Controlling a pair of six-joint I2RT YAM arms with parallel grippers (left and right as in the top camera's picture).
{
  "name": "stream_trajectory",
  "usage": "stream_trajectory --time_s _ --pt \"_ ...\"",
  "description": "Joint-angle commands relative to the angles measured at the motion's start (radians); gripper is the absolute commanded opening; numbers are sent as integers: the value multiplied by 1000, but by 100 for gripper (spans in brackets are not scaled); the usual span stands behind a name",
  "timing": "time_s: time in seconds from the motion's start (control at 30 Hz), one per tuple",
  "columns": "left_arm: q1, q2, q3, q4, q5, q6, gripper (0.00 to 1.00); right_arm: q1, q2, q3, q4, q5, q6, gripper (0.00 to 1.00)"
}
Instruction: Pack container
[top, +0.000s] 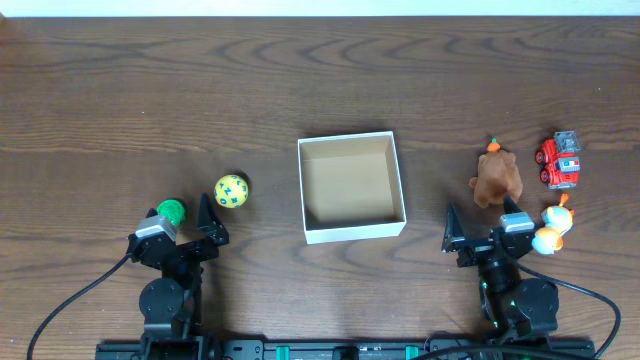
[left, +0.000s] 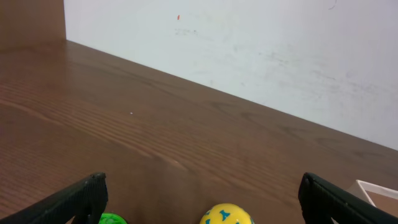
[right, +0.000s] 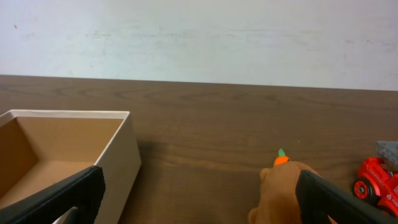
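Note:
The container (top: 308, 190), a square white cardboard box with a tan inside, sits at the table's middle and holds nothing; its corner shows in the right wrist view (right: 121, 155). A yellow ball with blue marks (top: 231, 190) and a green ball (top: 171, 211) lie left of it; both show in the left wrist view, yellow (left: 227, 215), green (left: 112, 219). A brown plush with an orange carrot (top: 496, 177) lies right of the box, also in the right wrist view (right: 280, 190). My left gripper (top: 186, 225) is open near the two balls. My right gripper (top: 482, 228) is open just before the plush.
A red toy truck (top: 558, 161) stands at the far right, also in the right wrist view (right: 376, 180). A white and orange toy (top: 552, 229) lies beside the right arm. A white wall (right: 199, 37) runs behind the table's far edge.

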Motion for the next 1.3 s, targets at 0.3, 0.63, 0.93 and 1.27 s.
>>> stream_trajectory --time_s 0.3,0.63,0.93,1.27 --pt "5 -6 -19 -41 -5 6 98 -12 -5 -2 -3 7 13 99" --pt "5 -6 -19 -41 -5 6 98 -12 -5 -2 -3 6 14 99" --pt "5 -6 -19 -40 -2 6 98 -12 -5 -2 -2 -12 127 99" --pt "5 18 74 -145 38 6 98 -16 66 77 -76 18 146 99"
